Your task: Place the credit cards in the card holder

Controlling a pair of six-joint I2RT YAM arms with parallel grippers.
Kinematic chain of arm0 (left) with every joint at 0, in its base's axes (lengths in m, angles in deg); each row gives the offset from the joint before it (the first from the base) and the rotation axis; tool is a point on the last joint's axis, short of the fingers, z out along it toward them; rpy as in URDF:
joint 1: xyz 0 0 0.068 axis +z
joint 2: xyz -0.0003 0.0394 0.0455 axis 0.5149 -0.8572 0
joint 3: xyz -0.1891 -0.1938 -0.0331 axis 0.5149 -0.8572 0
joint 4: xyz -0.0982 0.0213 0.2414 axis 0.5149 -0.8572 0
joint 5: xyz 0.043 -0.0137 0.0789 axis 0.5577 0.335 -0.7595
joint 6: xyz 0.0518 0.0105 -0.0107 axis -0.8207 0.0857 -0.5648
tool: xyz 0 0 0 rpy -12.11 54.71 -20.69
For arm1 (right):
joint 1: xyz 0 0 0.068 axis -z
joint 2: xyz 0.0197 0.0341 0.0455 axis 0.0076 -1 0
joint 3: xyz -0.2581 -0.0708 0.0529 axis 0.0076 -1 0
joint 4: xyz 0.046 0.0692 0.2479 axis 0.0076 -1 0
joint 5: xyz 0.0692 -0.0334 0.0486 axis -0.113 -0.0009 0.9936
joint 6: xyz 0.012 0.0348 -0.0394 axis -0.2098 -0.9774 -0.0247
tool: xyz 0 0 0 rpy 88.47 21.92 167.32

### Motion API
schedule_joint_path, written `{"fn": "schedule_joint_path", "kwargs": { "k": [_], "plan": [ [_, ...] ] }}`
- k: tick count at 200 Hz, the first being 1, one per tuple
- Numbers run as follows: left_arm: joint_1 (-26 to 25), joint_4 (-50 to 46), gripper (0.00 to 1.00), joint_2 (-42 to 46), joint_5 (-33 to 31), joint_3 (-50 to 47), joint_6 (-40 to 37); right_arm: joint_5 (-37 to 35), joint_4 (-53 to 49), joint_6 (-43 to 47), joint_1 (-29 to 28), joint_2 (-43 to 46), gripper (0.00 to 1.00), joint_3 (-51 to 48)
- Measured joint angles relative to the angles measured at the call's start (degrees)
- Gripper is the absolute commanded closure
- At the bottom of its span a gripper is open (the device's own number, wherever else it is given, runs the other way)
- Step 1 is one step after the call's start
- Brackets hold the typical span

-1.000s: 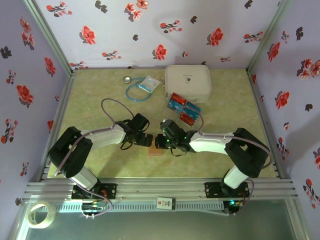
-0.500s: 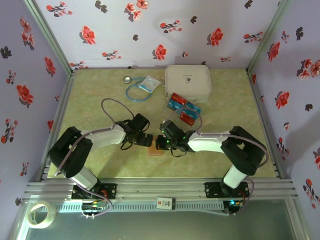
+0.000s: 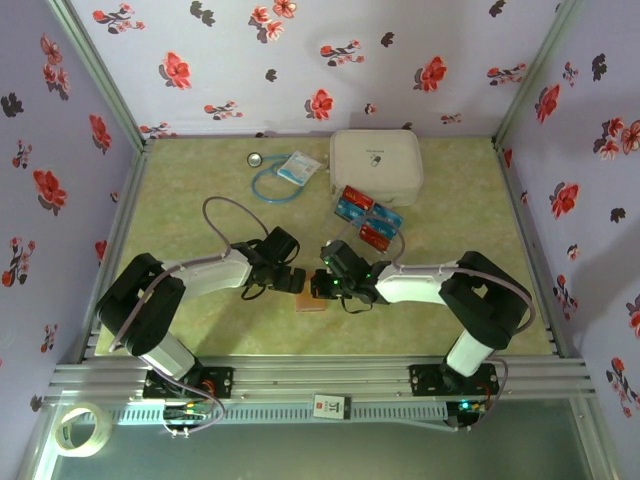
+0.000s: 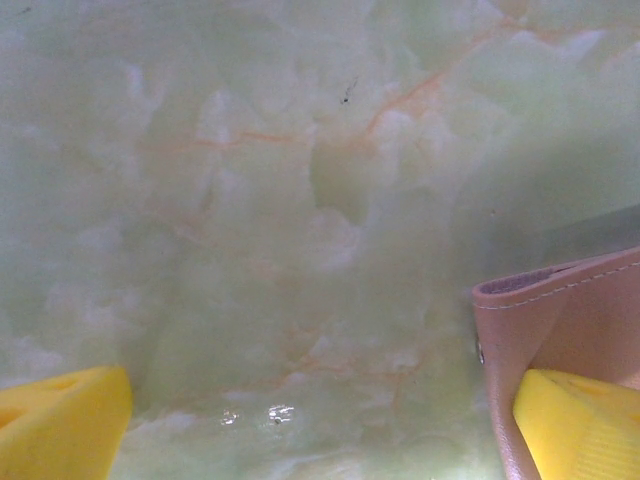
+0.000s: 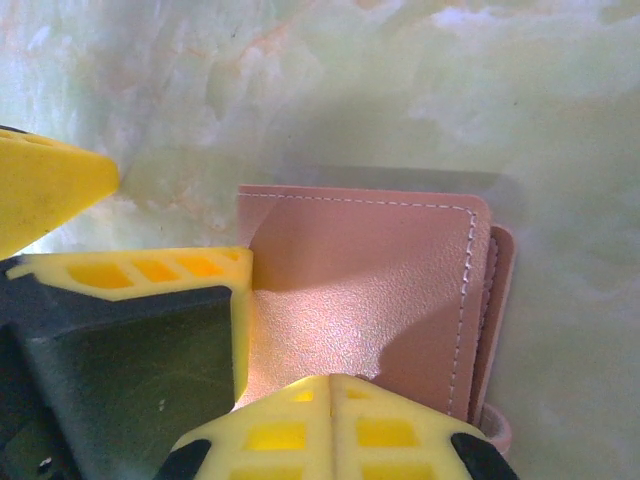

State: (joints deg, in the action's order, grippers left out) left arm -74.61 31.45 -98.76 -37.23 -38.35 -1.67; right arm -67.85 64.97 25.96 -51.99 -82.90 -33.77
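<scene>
The card holder (image 3: 311, 304), a closed pinkish-brown leather wallet, lies near the table's front middle. My right gripper (image 3: 318, 287) hangs just over it; in the right wrist view its fingertips (image 5: 335, 415) are pressed together, shut, above the holder's stitched cover (image 5: 370, 290), with nothing between them. My left gripper (image 3: 292, 281) stands open at the holder's left edge. In the left wrist view one of its fingers (image 4: 578, 420) sits over the holder (image 4: 565, 310), the other finger (image 4: 60, 420) over bare table. The red and blue credit cards (image 3: 366, 216) lie clustered farther back, beside the white case.
A large white zip case (image 3: 376, 166) stands at the back middle. A blue cord loop (image 3: 272, 184), a small packet (image 3: 299, 168) and a round metal piece (image 3: 256, 158) lie at the back left. Flowered walls close three sides.
The right arm's elbow has shifted slightly left. Both grippers and the card holder stay almost where they were.
</scene>
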Motion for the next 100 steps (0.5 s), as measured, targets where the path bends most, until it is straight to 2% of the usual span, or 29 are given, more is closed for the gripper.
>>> {"fn": "schedule_joint_path", "kwargs": {
  "k": [100],
  "plan": [
    [-0.04,0.04,0.00,0.00,-0.02,0.00,0.02,1.25,2.91,-0.17,0.31,-1.05,1.00,-0.63]
  ]
}}
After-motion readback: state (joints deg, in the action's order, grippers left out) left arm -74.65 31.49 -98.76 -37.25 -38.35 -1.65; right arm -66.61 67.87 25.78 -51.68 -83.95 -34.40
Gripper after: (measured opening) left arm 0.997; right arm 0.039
